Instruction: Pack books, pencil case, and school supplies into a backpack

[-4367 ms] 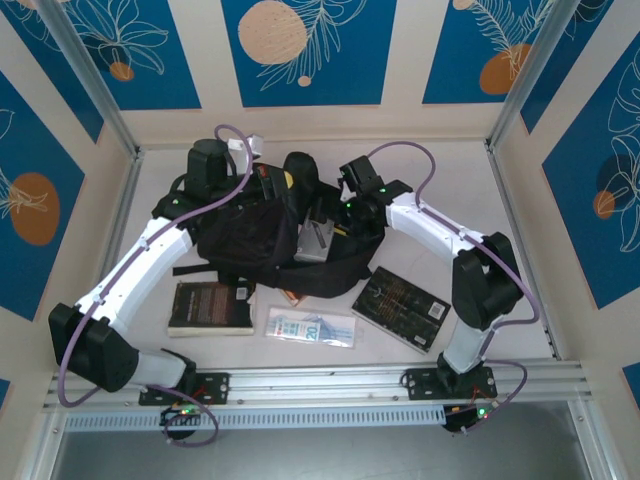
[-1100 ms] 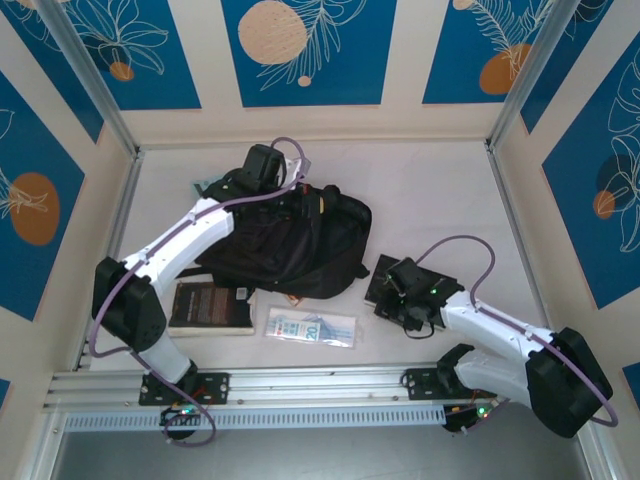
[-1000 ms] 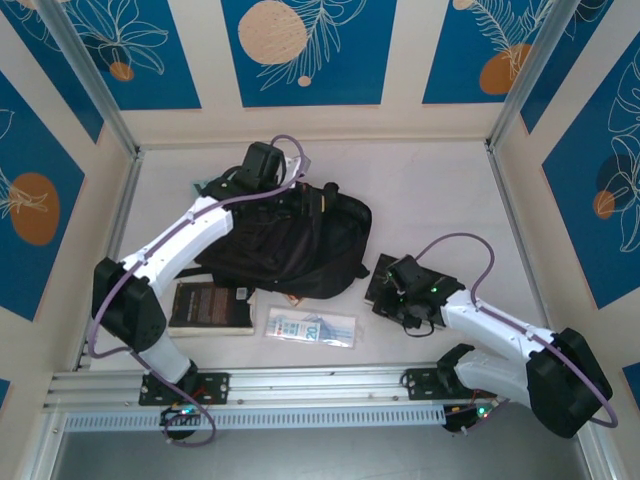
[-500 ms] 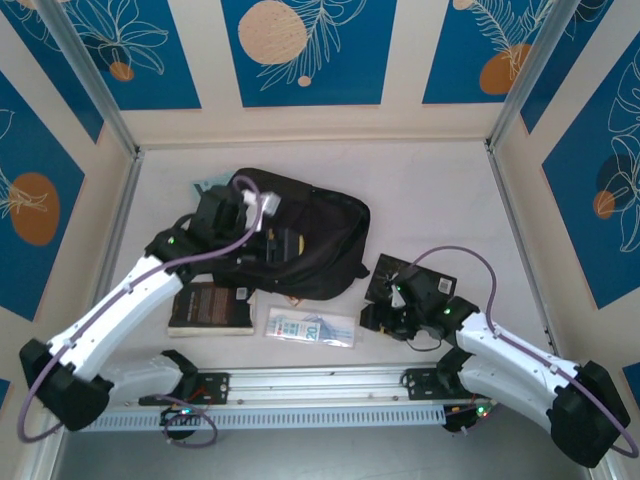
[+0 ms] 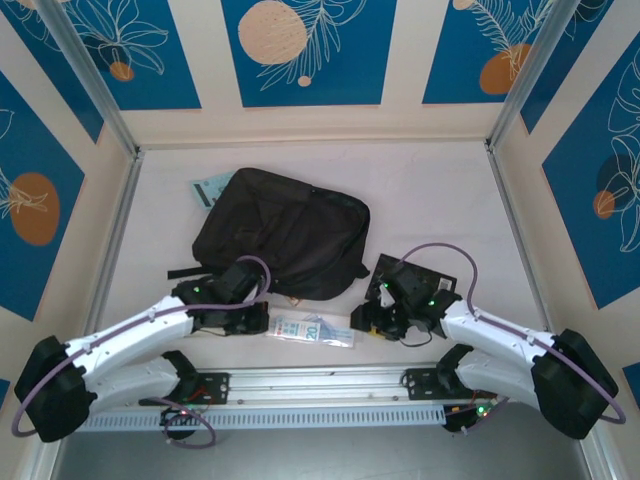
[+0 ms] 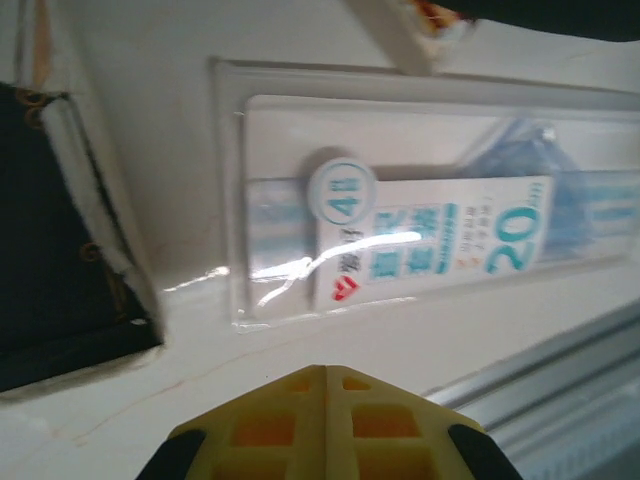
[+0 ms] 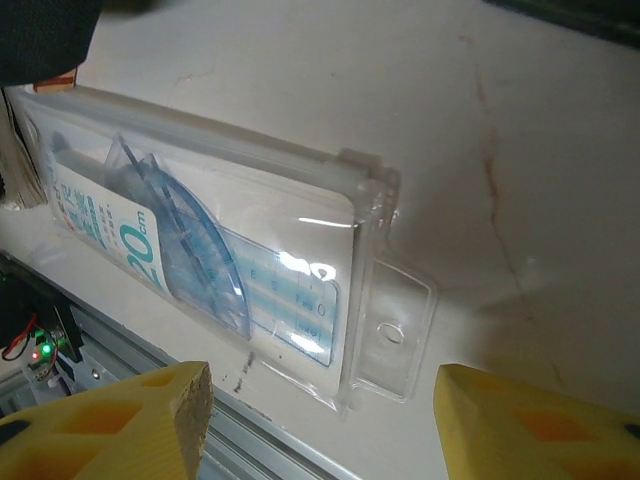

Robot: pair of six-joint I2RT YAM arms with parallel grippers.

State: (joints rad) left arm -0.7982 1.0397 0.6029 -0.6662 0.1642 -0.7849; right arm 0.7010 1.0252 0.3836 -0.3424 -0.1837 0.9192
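The big black backpack (image 5: 285,235) lies flat in the middle of the bench (image 5: 440,190); a small teal square item (image 5: 210,190) peeks out at its far left corner. The pencil case (image 5: 312,328) lies flat on the bench just near of the backpack, close to the near edge; it is a clear pouch with a white and blue card inside. The left fingers (image 6: 325,385) are pressed together with nothing in them; they are low at the left end of the pencil case, next to it but not touching. A dark book (image 6: 50,250) lies just left of the pencil case. The right fingers (image 5: 368,320) are spread wide at the right end of the pencil case and hold nothing. A black book (image 5: 405,270) lies on the right, partly under the right arm.
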